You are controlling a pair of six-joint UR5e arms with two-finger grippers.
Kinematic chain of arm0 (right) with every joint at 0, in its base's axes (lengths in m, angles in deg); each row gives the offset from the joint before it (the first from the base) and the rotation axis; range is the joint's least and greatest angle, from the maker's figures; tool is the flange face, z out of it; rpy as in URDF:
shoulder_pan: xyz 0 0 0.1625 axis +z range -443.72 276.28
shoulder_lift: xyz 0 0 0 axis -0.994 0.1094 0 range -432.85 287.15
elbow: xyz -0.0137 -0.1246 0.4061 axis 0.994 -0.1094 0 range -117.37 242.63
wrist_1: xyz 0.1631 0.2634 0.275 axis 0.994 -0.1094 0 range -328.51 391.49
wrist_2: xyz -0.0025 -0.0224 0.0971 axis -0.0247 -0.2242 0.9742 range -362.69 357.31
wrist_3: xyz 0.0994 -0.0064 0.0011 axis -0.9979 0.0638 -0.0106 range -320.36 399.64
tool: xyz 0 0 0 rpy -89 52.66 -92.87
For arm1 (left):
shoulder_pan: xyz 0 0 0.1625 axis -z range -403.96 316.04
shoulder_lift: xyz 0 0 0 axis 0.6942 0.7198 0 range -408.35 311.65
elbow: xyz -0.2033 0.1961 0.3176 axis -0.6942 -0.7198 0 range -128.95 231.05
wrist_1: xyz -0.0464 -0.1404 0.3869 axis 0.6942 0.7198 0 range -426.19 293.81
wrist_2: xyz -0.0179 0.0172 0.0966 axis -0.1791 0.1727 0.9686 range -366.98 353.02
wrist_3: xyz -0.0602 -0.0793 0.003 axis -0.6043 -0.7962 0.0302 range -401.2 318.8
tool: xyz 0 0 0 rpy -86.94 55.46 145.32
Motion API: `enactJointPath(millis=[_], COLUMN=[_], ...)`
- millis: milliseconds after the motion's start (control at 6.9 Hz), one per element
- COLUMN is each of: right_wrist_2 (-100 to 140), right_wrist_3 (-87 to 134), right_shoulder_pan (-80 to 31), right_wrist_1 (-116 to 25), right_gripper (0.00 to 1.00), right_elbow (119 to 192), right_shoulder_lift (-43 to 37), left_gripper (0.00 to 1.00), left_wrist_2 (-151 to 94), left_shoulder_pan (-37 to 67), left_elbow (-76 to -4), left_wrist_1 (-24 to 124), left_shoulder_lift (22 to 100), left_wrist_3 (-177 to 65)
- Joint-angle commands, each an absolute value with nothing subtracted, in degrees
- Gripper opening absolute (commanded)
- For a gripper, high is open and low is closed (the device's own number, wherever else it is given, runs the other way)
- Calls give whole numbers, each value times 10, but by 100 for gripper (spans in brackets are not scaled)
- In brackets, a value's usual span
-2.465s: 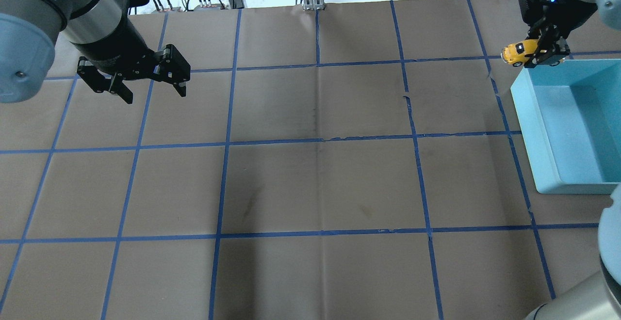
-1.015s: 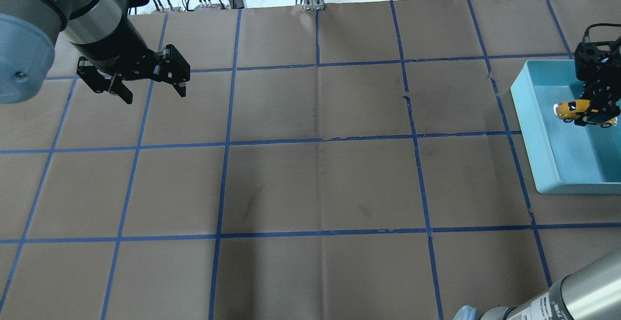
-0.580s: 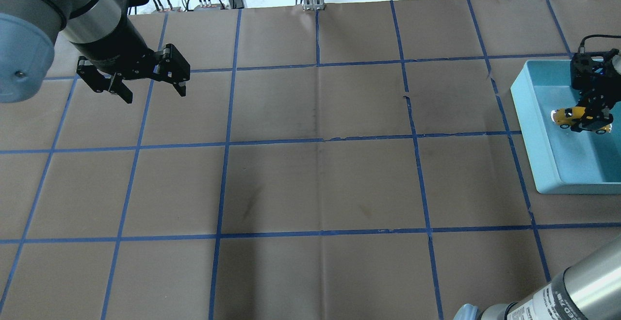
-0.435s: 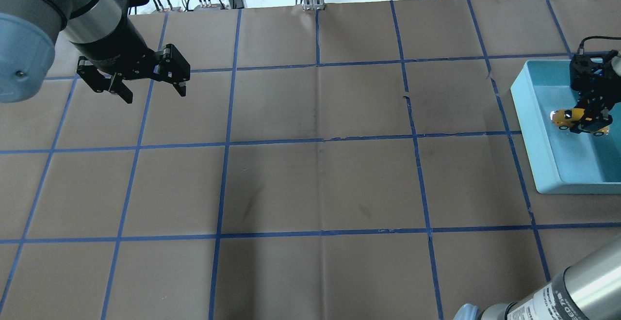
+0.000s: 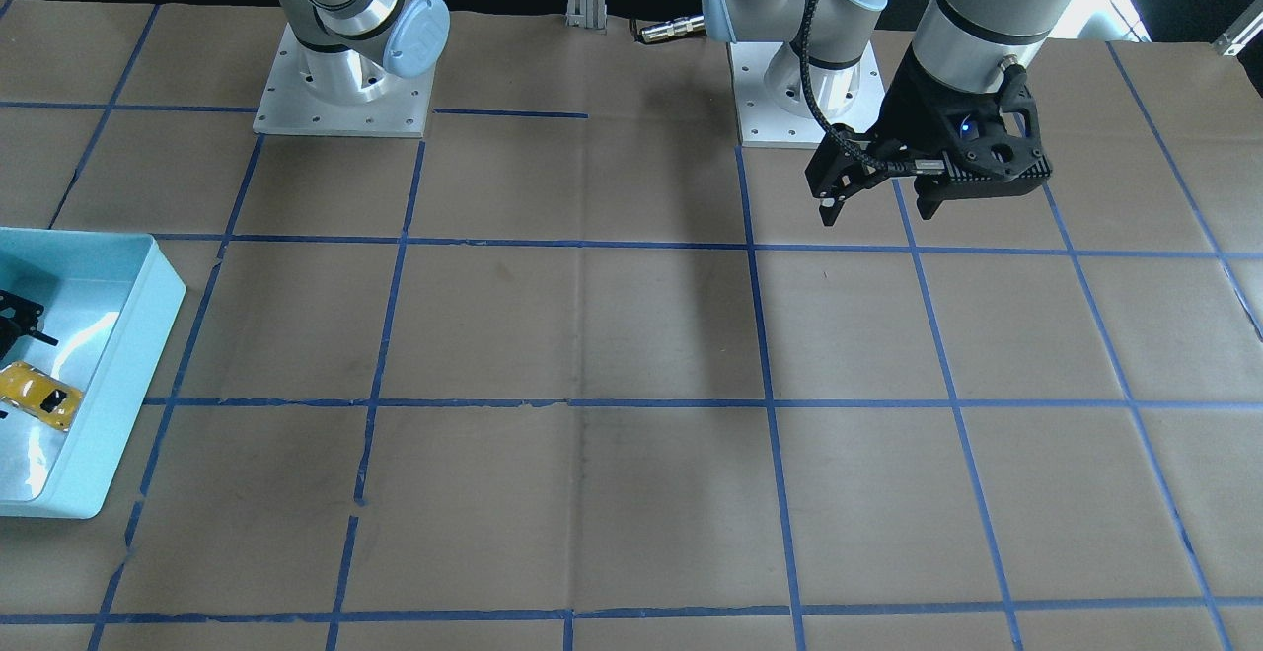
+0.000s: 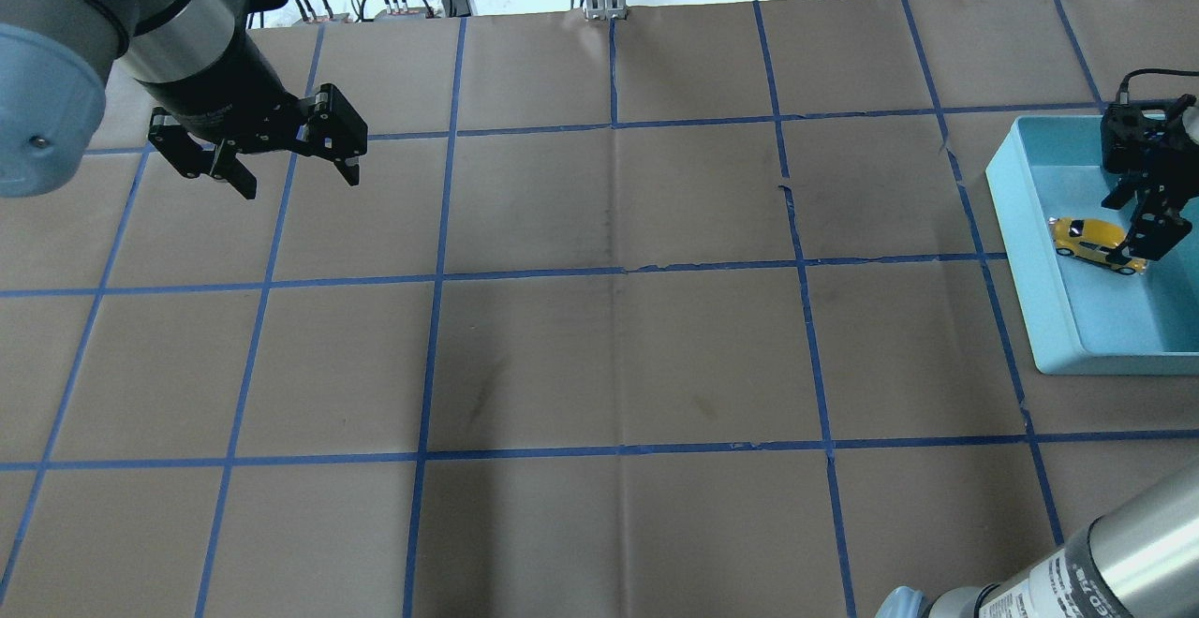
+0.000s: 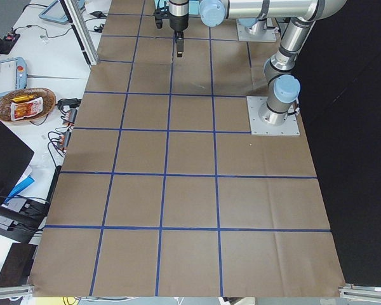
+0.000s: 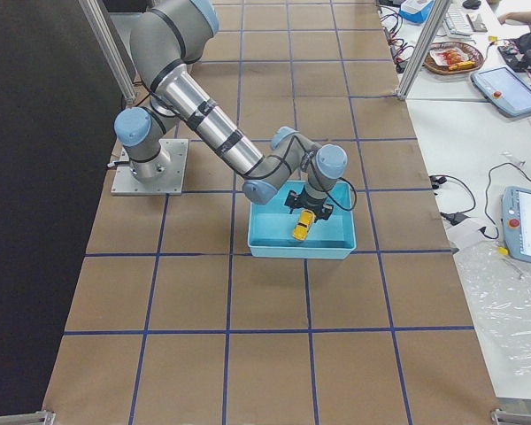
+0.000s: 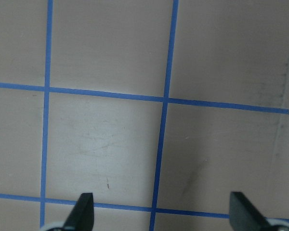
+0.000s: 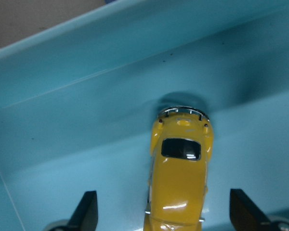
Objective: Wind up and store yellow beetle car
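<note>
Yellow beetle car [image 10: 180,178], a small rounded toy, lies on the floor of the shallow light-blue plastic bin [image 6: 1030,253], untouched between the wide-spread fingers of the black right end effector [image 6: 1131,225], so storing looks done; winding I cannot judge.

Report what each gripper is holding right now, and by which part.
Nothing is held. The right gripper is open over the yellow beetle car, which lies free in the blue bin; the left gripper is open and empty.
</note>
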State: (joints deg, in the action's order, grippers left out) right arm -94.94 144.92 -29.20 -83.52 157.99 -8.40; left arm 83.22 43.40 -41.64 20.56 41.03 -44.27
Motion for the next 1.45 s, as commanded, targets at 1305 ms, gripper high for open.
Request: enactJointPath(millis=[1305], right_wrist_2=[-779], right_wrist_3=[982], right_shoulder_pan=[-108], right_wrist_1=[-661], right_gripper=[99], right_elbow=[1515], right_shoulder_lift=[147], left_gripper=[100], left_wrist_2=[840], left_shoulder_pan=[435], left_elbow=[-421], left_wrist_1=[239], left_shoulder_lift=[364], left_wrist_3=[-451])
